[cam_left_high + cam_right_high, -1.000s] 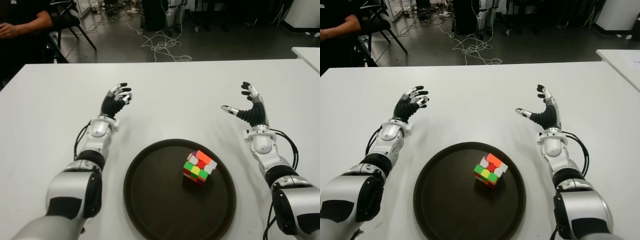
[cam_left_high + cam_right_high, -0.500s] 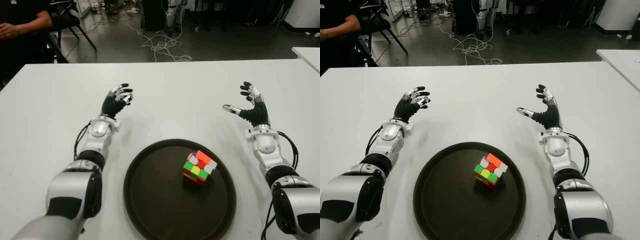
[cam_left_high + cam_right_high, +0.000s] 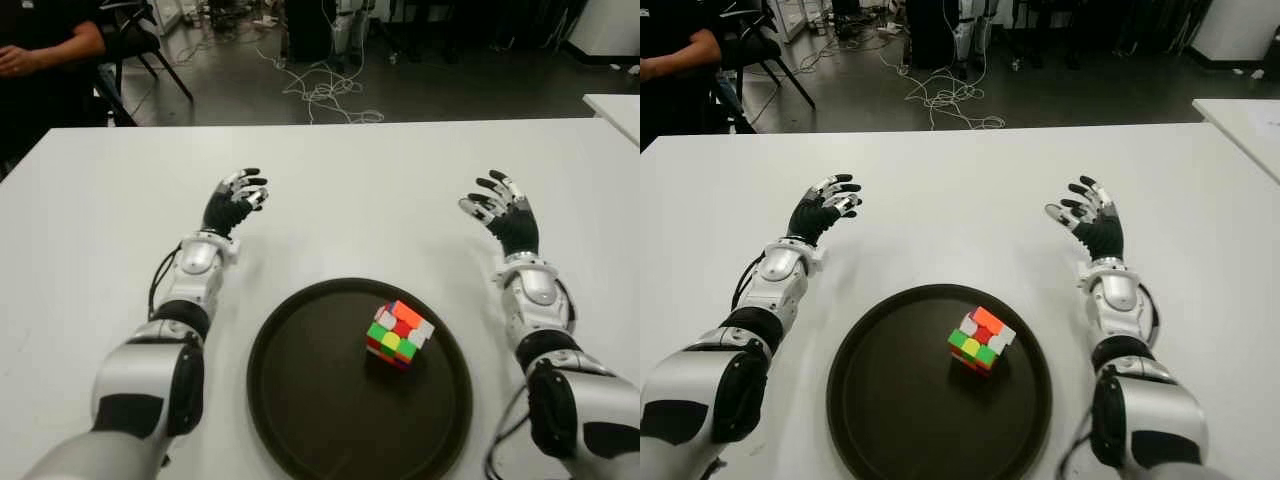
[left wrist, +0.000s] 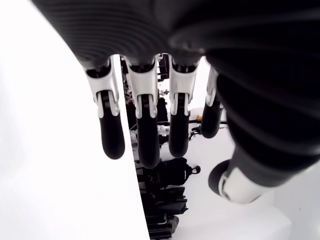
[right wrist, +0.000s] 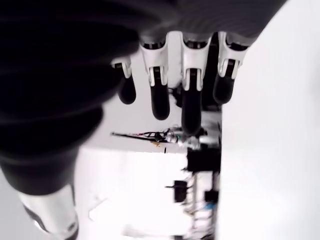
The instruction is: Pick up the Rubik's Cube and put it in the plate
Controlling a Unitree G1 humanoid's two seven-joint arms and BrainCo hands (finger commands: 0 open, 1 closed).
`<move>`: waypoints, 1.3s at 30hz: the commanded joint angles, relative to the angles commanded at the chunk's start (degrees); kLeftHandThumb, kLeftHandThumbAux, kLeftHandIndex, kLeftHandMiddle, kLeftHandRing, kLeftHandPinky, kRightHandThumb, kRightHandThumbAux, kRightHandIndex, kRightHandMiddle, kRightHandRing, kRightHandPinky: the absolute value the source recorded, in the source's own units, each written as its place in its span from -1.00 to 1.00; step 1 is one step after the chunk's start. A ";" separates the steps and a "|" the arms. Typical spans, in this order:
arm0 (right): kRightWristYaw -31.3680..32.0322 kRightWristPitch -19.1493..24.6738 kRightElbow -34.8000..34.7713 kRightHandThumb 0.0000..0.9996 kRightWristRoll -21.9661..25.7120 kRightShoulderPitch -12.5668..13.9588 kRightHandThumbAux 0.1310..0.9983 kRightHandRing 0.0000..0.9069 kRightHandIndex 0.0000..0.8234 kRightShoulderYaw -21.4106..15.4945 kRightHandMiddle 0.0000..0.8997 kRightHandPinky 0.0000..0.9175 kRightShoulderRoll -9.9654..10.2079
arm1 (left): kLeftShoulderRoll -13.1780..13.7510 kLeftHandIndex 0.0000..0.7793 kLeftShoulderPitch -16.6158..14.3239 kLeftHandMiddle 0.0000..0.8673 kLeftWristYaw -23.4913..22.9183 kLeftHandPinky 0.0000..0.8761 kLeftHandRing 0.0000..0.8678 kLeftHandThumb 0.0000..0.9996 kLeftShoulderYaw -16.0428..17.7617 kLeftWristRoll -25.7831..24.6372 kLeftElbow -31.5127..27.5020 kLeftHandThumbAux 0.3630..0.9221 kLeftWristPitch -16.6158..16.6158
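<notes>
The Rubik's Cube (image 3: 399, 334) sits flat, turned at an angle, inside the dark round plate (image 3: 300, 400) near the table's front. No hand touches it. My right hand (image 3: 500, 208) hovers beyond the plate's right side, palm sideways, fingers (image 5: 192, 95) spread and holding nothing. My left hand (image 3: 236, 197) shows beyond the plate's left side, fingers (image 4: 145, 125) loosely extended and empty.
The white table (image 3: 350, 180) stretches around the plate. A second white table (image 3: 615, 105) shows at the far right. A seated person (image 3: 45, 50) is at the far left beyond the table, with cables (image 3: 325, 90) on the floor behind.
My right hand has turned somewhat, palm still sideways, and shifted slightly right. The cube, plate and left hand have not moved.
</notes>
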 joint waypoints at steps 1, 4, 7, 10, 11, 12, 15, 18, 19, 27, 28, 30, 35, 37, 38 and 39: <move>0.01 0.12 0.00 -0.99 0.01 -0.03 0.48 -0.43 -0.57 -0.11 -0.47 -0.31 0.02 | 0.00 -0.40 0.00 -0.34 -0.02 -0.23 -0.30 -0.48 0.04 -0.01 0.00 0.34 0.01; -0.99 0.16 0.07 -0.97 -0.30 -0.11 0.48 -0.43 -0.56 -0.25 -0.46 -0.31 0.22 | 0.01 -0.41 -0.05 -0.35 0.03 -0.24 -0.30 -0.48 0.17 -0.07 0.03 0.34 0.13; -2.08 -0.20 0.26 -0.94 -0.76 -0.13 0.47 -0.41 -0.53 -0.17 -0.44 -0.30 0.37 | 0.00 -0.42 -0.09 -0.36 0.10 -0.26 -0.31 -0.49 0.29 -0.11 0.05 0.34 0.21; -3.16 -0.60 0.49 -0.92 -1.19 -0.18 0.47 -0.39 -0.51 -0.03 -0.41 -0.28 0.44 | -0.02 -0.43 -0.13 -0.36 0.15 -0.25 -0.31 -0.49 0.43 -0.18 0.07 0.31 0.29; -3.56 -0.77 0.50 -0.91 -1.39 -0.16 0.48 -0.38 -0.50 0.08 -0.41 -0.27 0.43 | -0.03 -0.43 -0.12 -0.36 0.19 -0.25 -0.31 -0.48 0.45 -0.17 0.07 0.31 0.28; -3.85 -0.87 0.52 -0.91 -1.53 -0.15 0.48 -0.38 -0.50 0.17 -0.41 -0.27 0.43 | -0.03 -0.43 -0.13 -0.36 0.22 -0.25 -0.31 -0.48 0.46 -0.15 0.08 0.30 0.29; -5.37 -1.49 0.61 -0.92 -2.48 -0.06 0.48 -0.38 -0.50 0.77 -0.40 -0.27 0.34 | 0.01 -0.44 -0.13 -0.36 0.32 -0.25 -0.31 -0.47 0.49 -0.06 0.13 0.29 0.32; -6.77 -1.99 0.77 -0.95 -3.61 0.02 0.49 -0.39 -0.51 1.40 -0.41 -0.30 0.19 | 0.02 -0.45 -0.13 -0.36 0.35 -0.25 -0.31 -0.47 0.49 0.03 0.13 0.27 0.29; -6.97 -2.05 0.80 -0.96 -3.79 0.02 0.49 -0.39 -0.51 1.44 -0.41 -0.30 0.18 | 0.02 -0.45 -0.13 -0.36 0.36 -0.24 -0.31 -0.47 0.49 0.04 0.13 0.27 0.28; -11.55 -3.83 1.30 -0.98 -8.15 0.39 0.53 -0.37 -0.47 3.76 -0.38 -0.38 -0.52 | 0.09 -0.44 -0.02 -0.36 0.27 -0.26 -0.31 -0.51 0.31 0.30 0.09 0.29 -0.32; -11.81 -3.92 1.34 -0.99 -8.40 0.41 0.53 -0.37 -0.47 3.87 -0.38 -0.38 -0.56 | 0.09 -0.45 -0.01 -0.36 0.26 -0.26 -0.32 -0.51 0.30 0.32 0.09 0.30 -0.34; -12.43 -4.11 1.39 -0.99 -8.98 0.49 0.52 -0.37 -0.47 4.18 -0.37 -0.39 -0.64 | 0.11 -0.45 -0.04 -0.36 0.30 -0.26 -0.32 -0.51 0.28 0.37 0.12 0.31 -0.31; -13.20 -4.03 1.48 -1.00 -9.71 0.45 0.49 -0.36 -0.48 4.61 -0.37 -0.41 -0.84 | 0.08 -0.46 -0.09 -0.37 0.34 -0.25 -0.32 -0.50 0.34 0.35 0.18 0.29 -0.18; -13.38 -4.04 1.51 -1.00 -9.94 0.46 0.47 -0.36 -0.48 4.76 -0.37 -0.41 -0.93 | 0.07 -0.46 -0.09 -0.37 0.35 -0.26 -0.32 -0.50 0.35 0.33 0.20 0.29 -0.14; -13.66 -4.02 1.50 -1.00 -10.21 0.48 0.47 -0.37 -0.47 4.94 -0.37 -0.41 -1.00 | 0.08 -0.46 -0.12 -0.37 0.35 -0.27 -0.32 -0.49 0.36 0.33 0.22 0.30 -0.03; -13.87 -3.99 1.50 -1.00 -10.41 0.50 0.47 -0.37 -0.46 5.08 -0.37 -0.42 -1.05 | 0.08 -0.46 -0.14 -0.37 0.34 -0.26 -0.32 -0.49 0.36 0.33 0.23 0.30 0.06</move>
